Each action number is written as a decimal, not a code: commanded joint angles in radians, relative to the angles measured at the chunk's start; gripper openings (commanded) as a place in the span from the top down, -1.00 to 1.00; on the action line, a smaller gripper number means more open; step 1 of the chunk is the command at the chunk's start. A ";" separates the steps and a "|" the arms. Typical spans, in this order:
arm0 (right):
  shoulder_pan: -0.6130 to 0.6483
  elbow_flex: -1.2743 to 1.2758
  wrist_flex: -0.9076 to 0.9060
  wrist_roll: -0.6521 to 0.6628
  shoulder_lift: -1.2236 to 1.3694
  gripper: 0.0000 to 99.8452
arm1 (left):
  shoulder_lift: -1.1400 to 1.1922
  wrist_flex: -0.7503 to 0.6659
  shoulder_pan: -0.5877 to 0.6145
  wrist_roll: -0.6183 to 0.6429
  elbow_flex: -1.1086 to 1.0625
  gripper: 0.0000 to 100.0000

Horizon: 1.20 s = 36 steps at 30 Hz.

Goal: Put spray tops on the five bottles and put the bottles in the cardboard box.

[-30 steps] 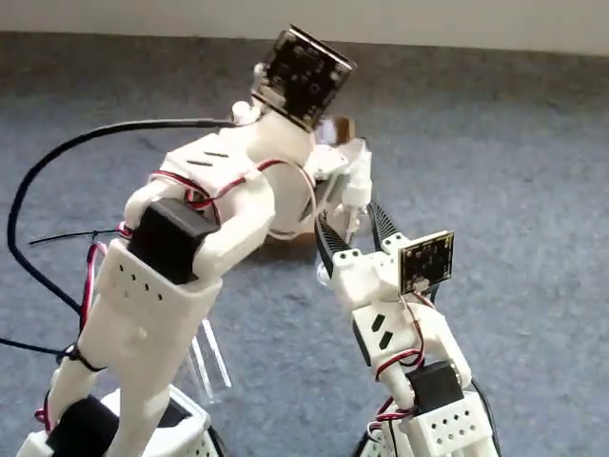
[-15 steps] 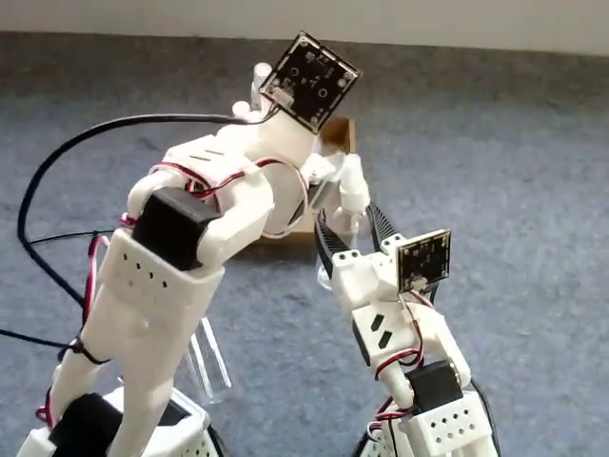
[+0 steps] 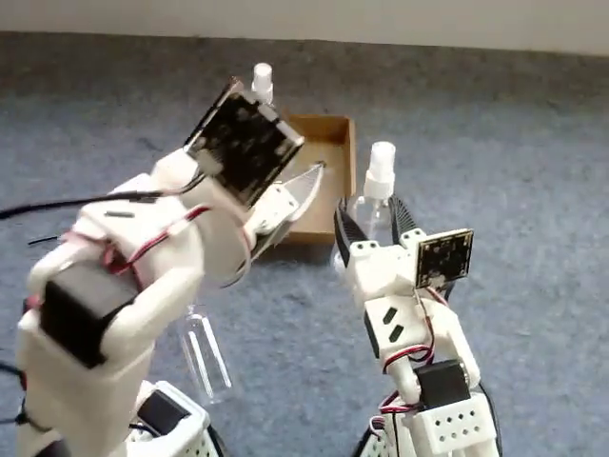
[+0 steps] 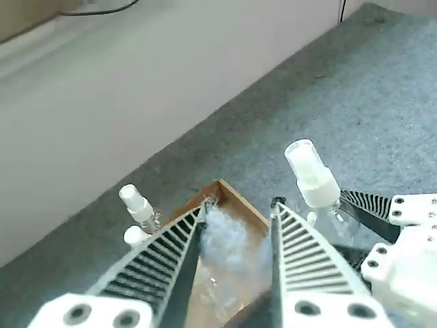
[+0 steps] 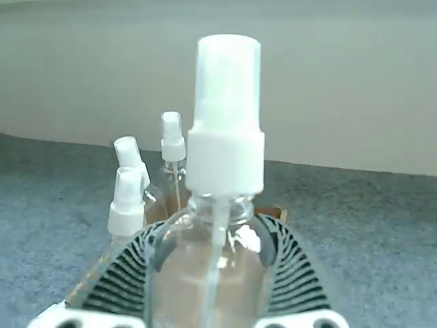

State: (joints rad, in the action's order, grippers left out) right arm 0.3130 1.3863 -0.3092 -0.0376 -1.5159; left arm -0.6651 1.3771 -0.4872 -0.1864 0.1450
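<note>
My right gripper [image 3: 373, 217] [image 5: 208, 277] is shut on a clear bottle [image 3: 367, 211] [image 5: 205, 273] held upright, with a white spray top [image 3: 381, 164] [image 5: 225, 130] [image 4: 311, 174] on its neck. It stands just right of the cardboard box [image 3: 328, 133] [image 4: 235, 198] [image 5: 276, 215]. My left gripper [image 3: 297, 195] [image 4: 235, 229] hangs open and holds nothing, above the box's near edge and left of the held bottle. Three capped bottles [image 5: 171, 147] [image 4: 136, 201] [image 3: 262, 78] stand at the box's far side.
An uncapped clear bottle [image 3: 205, 352] lies on the grey carpet [image 3: 514, 190] beside the left arm's base. Black cables [image 3: 57, 205] trail off at the left. A pale wall [image 3: 381, 19] runs along the far edge.
The left gripper has let go of the spray top, now seated on the bottle, and pulled back to the left. The right gripper with the bottle shifted slightly right.
</note>
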 commanded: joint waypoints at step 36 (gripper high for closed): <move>0.429 -1.173 -0.657 -0.166 0.892 0.99 | -0.831 -0.562 0.280 0.051 -1.260 0.49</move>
State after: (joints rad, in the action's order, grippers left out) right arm 0.7165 0.2417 -0.9321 -0.2156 -0.6214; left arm -1.4876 0.8600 -0.2432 -0.1465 -1.1301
